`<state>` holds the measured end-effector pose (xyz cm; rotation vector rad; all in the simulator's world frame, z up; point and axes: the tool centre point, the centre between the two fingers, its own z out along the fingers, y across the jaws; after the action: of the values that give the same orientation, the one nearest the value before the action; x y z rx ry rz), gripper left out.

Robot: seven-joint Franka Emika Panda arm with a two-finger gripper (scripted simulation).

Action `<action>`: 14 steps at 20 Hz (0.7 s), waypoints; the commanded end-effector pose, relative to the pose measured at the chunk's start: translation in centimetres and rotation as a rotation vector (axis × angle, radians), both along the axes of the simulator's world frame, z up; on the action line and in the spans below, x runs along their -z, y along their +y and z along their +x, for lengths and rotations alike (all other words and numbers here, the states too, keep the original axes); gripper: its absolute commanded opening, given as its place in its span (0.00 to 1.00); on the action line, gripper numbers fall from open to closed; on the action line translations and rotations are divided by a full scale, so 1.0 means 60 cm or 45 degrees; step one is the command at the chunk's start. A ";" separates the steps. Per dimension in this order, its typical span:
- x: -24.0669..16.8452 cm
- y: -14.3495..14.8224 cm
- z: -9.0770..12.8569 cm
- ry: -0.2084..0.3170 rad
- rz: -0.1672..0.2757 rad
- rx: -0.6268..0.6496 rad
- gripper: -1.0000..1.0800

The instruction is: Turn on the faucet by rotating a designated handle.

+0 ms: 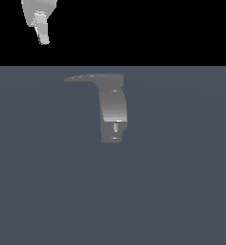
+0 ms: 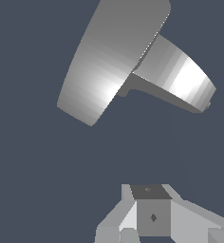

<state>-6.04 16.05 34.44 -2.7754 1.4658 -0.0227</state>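
Note:
The grey faucet (image 1: pixel 114 107) stands upright in the middle of the dark floor, with a tiny light peg (image 1: pixel 116 127) low on its body. Its handle (image 1: pixel 88 77), a thin flat blade, runs from the top of the body toward the exterior view's left and tapers to a point. My gripper (image 1: pixel 43 40) hangs high above and off toward the exterior view's left of the blade tip, well apart from it, fingers together and holding nothing. The wrist view shows the handle (image 2: pixel 109 61) as a broad pale blade, the faucet body (image 2: pixel 180 78) beside it and my gripper (image 2: pixel 149 190) short of both.
A flat dark blue-grey floor (image 1: pixel 182 191) surrounds the faucet. Nothing else stands on it. Behind its far edge the background is black.

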 end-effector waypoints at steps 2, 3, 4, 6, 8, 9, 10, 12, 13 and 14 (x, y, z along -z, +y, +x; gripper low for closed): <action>0.017 0.005 0.030 0.001 0.003 0.086 0.00; 0.022 0.005 0.038 0.001 0.003 0.111 0.00; 0.027 0.006 0.047 0.002 0.003 0.135 0.00; 0.037 0.007 0.064 0.002 0.004 0.185 0.00; 0.047 0.007 0.082 0.003 0.005 0.236 0.00; 0.052 0.006 0.091 0.004 0.005 0.262 0.00; 0.057 0.006 0.100 0.004 0.005 0.289 0.00; 0.068 0.004 0.119 0.005 0.005 0.343 0.00; 0.074 0.003 0.129 0.006 0.005 0.371 0.00; 0.080 0.001 0.139 0.007 0.005 0.400 0.00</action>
<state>1.40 16.25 30.19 -2.5444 1.8388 -0.0131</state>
